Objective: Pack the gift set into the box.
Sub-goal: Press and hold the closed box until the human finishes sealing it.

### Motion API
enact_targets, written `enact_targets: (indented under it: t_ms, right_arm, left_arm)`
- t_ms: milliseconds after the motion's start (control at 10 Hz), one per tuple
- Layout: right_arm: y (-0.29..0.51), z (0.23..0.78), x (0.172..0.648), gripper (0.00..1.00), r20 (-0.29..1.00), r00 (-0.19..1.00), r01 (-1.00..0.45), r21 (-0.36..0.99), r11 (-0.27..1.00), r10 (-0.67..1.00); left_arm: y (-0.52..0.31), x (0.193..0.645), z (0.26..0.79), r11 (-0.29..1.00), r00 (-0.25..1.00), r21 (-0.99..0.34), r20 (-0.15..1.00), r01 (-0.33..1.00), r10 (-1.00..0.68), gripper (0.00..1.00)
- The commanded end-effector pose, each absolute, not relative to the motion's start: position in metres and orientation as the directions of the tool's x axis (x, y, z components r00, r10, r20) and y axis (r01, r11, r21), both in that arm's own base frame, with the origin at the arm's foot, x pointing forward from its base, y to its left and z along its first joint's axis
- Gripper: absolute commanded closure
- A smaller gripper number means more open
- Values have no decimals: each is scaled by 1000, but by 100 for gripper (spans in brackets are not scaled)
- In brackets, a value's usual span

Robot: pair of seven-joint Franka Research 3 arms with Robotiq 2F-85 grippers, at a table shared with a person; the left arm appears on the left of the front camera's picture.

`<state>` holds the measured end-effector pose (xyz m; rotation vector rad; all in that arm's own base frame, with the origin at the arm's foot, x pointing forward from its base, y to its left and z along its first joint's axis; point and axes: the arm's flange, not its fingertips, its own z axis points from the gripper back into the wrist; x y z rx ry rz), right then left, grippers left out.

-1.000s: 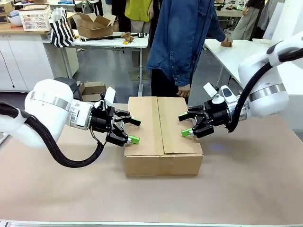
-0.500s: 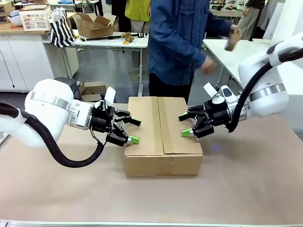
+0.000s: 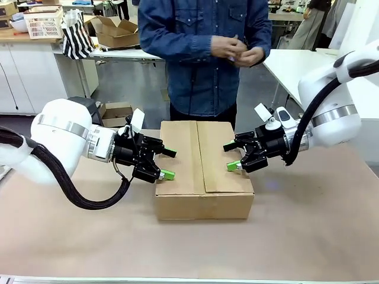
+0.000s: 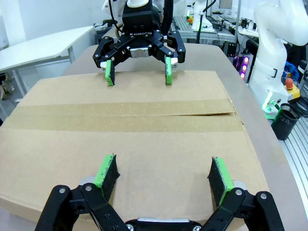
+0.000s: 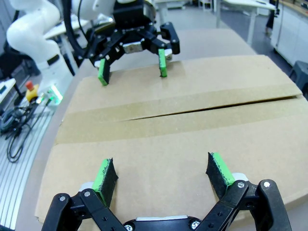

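Facing each other across the closed box [image 3: 204, 163], both grippers hover with fingers spread wide and nothing between them. The box sits on the table [image 3: 189, 236] at the centre, its two top flaps folded shut and meeting along a middle seam. The left gripper [image 3: 161, 164] hangs at the box's left edge; in its wrist view its green pads [image 4: 107, 172] sit just above the near flap. The right gripper [image 3: 232, 157] hangs over the right flap, likewise just above the cardboard in its own wrist view. Whether either pad touches the flap cannot be told.

Handling judgement: the carton is corrugated board, stiff along its walls yet springy at the flaps, which may lift unless pressed or taped. Its surface is matte and should give the pads fair friction. It is too wide for one gripper to span; hold it by pressing opposite sides with both arms, or by pinching a flap edge. Weight is unknown, as the contents are hidden.

Beyond the box, the person [image 3: 201, 53] stands at the far side, hands [image 3: 237, 50] together at chest height, clear of the carton.
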<state>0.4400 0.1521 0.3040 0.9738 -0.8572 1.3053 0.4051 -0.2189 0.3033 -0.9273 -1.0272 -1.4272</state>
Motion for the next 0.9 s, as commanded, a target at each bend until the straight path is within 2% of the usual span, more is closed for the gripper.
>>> enact_targets:
  t_ms: [0, 800]
  right_arm:
    - [152, 302, 437, 0, 923, 89, -996, 92, 10, 374]
    - [152, 302, 437, 0, 923, 89, -996, 92, 10, 374]
  left_arm:
    - [-218, 404, 303, -33, -112, 107, 941, 994, -320, 0]
    - [-218, 404, 303, -33, -112, 107, 941, 994, -320, 0]
